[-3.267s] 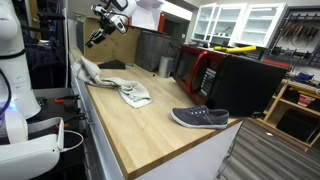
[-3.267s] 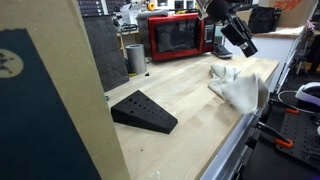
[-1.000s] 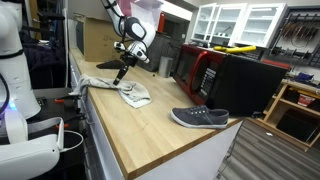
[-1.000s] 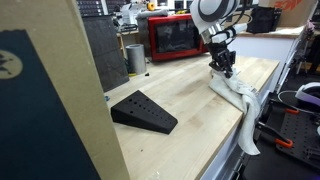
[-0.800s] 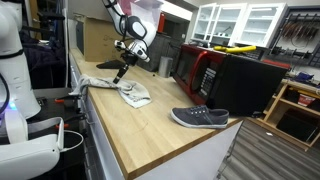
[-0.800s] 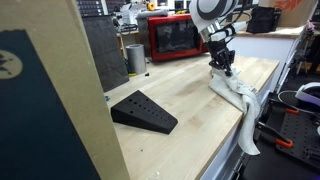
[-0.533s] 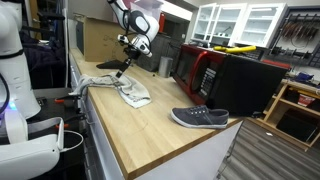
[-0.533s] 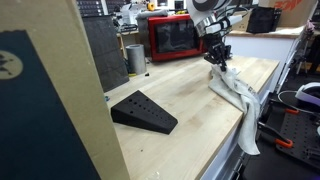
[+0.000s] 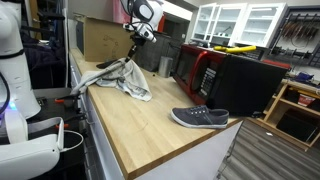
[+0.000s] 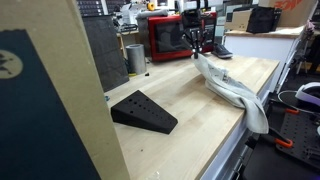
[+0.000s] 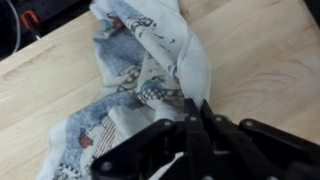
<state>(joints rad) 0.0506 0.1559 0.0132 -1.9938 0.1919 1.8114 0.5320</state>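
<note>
The gripper [image 9: 129,57] hangs over the wooden table [image 9: 150,128], out in front of the red microwave [image 9: 197,68]. Its fingers are pressed together on a fold of a patterned cloth [image 9: 136,84]. In the wrist view the two black fingertips [image 11: 190,112] meet on the pale edge of the cloth [image 11: 140,62], with no gap showing between them.

The pinched end of the cloth is up off the table. From the gripper it slopes down and away from the microwave. Its lower part rests on the wood, and one end trails over the table edge farthest from the microwave. In an exterior view the cloth [image 10: 236,93] runs as a long twisted band from the gripper [image 10: 199,50] down to that edge. Blue and red print shows on its light fabric.

A metal cup [image 10: 135,57] stands just beside the microwave [image 10: 170,38], well apart from the cloth. A grey shoe [image 9: 200,118] lies flat on the table, right beside the microwave and clear of the cloth. A dark wedge-shaped thing [image 10: 145,111] sits on the table [image 10: 185,110] in front of the microwave, apart from the cloth.
</note>
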